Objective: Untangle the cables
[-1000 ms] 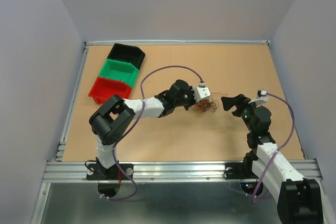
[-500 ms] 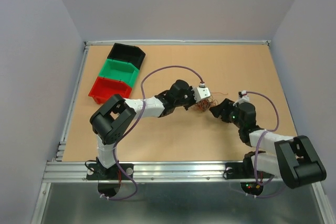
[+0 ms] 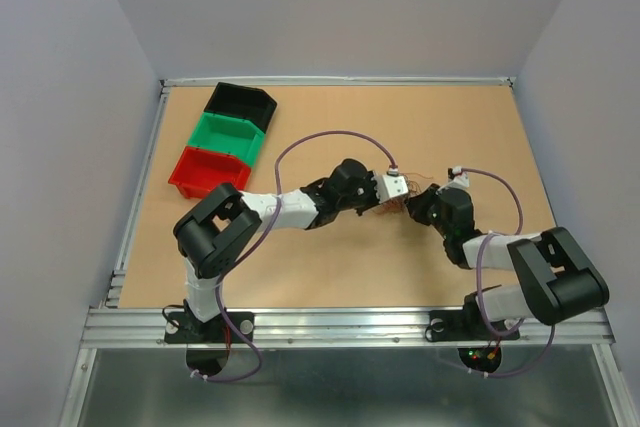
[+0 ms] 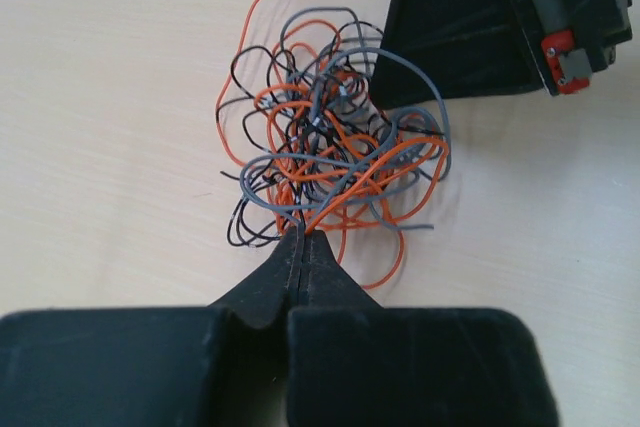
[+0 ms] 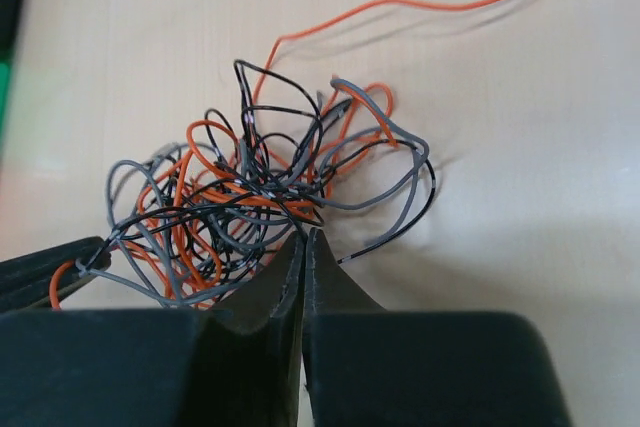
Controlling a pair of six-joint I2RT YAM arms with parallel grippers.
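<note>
The cables [image 4: 330,142] are a fist-sized tangle of thin orange, grey and black wires lying on the tan table. My left gripper [image 4: 303,235] is shut, with strands from the near edge of the tangle pinched at its tips. On the opposite side, my right gripper [image 5: 305,235] is shut on the cables [image 5: 260,187], a black strand running into its tips. One long orange strand [image 5: 400,9] trails off across the table. From above, the cables [image 3: 399,204] are mostly hidden between the left gripper [image 3: 386,204] and the right gripper [image 3: 416,209].
A black bin [image 3: 240,104], a green bin [image 3: 229,135] and a red bin [image 3: 205,171] stand in a row at the back left. Purple cables loop over both arms. The table [image 3: 330,267] has a raised metal frame round it.
My right arm swung left and down to the tangle, and its jaws went from wide open to shut. The left gripper stayed shut on the wires and shifted slightly right.
</note>
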